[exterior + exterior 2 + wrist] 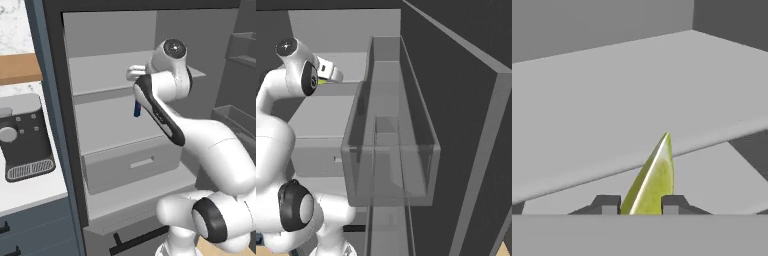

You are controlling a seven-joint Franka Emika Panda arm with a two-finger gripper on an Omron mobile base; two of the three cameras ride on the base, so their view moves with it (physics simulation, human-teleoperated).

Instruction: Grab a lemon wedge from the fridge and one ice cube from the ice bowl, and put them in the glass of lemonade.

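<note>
Closest to the hand camera, the end effector (641, 204) has its two dark fingertips pressed against either side of the lemon wedge (653, 179), the yellow-green sliver standing up between them with its point away from the hand. I judge the pinch secure, since the wedge sits well down between the tips rather than at their ends.

Beyond the end effector lies a bare grey shelf (612, 100) of the fridge (60, 125), whose door stands swung wide so the arm can reach in; a clear door bin (391, 165) hangs off to one side of the hand. Below the end effector and slightly behind it on a lower shelf stands a small blue can (136, 107), half hidden by the forearm, and lower still sits a grey drawer (132, 165).

Well off to the side, outside the fridge, a coffee machine (22, 137) rests on the desk (35, 192).

With the wedge gripped, the picking step looks done; drawing the arm out without knocking the shelf edge seems the next concern.
</note>
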